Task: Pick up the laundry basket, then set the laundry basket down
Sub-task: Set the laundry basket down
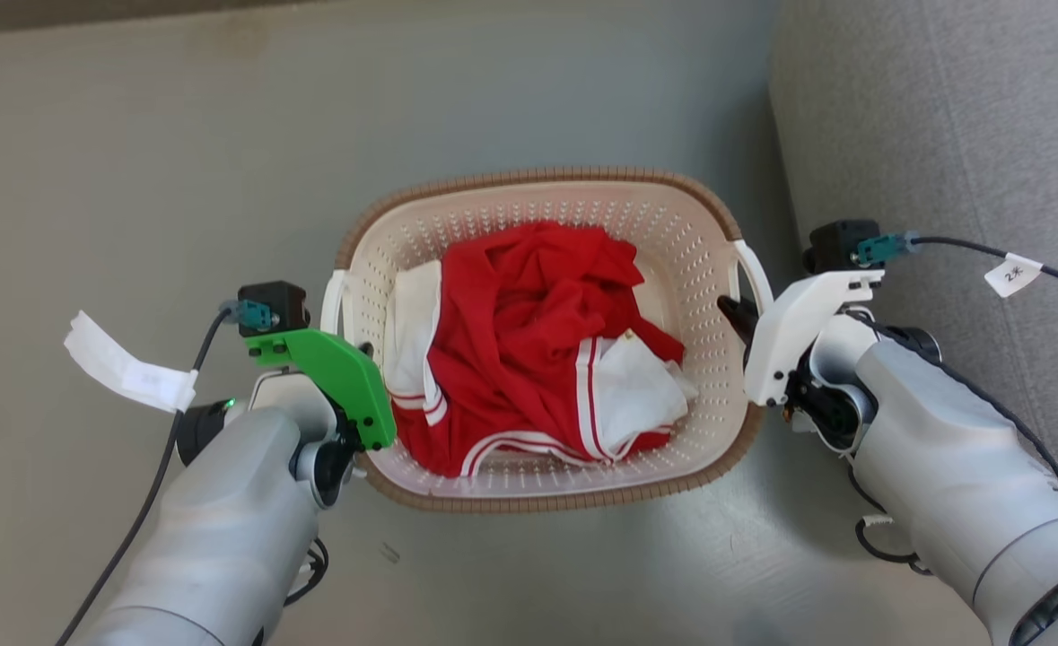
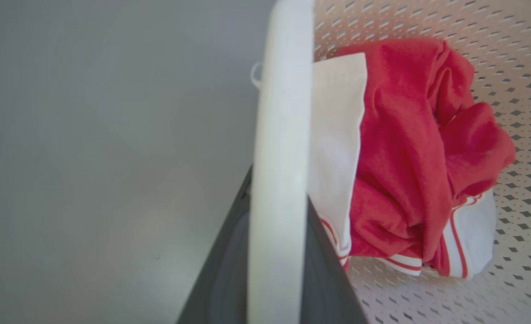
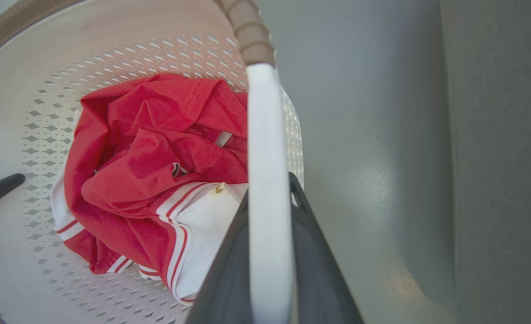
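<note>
Cream-white perforated plastic with a brown woven-look rim: the laundry basket (image 1: 672,242) is over the grey floor (image 1: 179,135), and a grey sofa (image 1: 941,117) is just beside its right end. Red and white clothes (image 1: 529,323) are heaped inside.

Head view: the left gripper (image 1: 362,348) is at the basket's left loop handle (image 1: 333,301), the right gripper (image 1: 737,316) at the right loop handle (image 1: 756,269). I can't tell whether the base is off the floor.

Left wrist view: the white left handle (image 2: 279,135) runs between the two dark fingers (image 2: 328,279), so the gripper is clamped on it. Basket wall (image 2: 495,45) and clothes are on one side of the handle, floor on the other.

Right wrist view: same story. The right handle (image 3: 267,135) is pinched between the fingers (image 3: 220,279), and the brown rim (image 3: 247,31) meets the handle's top.

Step in hand looks like the set-down. Both arms should lower together at the same rate so the basket stays level and the clothes don't slide. The handles look thin and smooth and may pivot in the grip, so hold firm and don't pull outward. Mind the sofa by the basket's right end.
</note>
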